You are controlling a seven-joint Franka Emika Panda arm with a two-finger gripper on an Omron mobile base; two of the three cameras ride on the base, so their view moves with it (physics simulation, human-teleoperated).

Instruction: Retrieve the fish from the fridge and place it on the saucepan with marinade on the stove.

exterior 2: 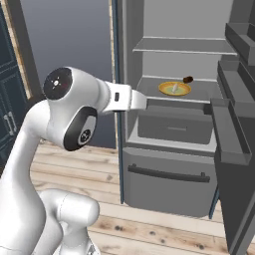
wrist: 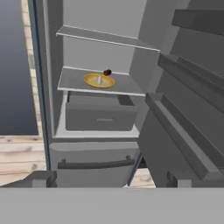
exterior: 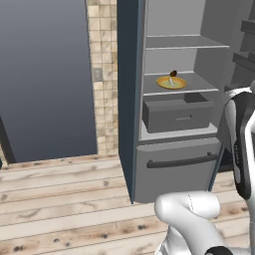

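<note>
fridge stood open. fish lay on yellow plate on middle shelf, above drawer, small dark lump just beside plate. gripper spread wide, empty, well short of shelf. left: reach, grasp, carry to saucepan on stove.

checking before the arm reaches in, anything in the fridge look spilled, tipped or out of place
Nothing stands out. The fridge is open with its shelves level, the yellow plate sits flat on the middle shelf with a small dark item behind it, and the grey drawer below sits square. No spills show.
</note>
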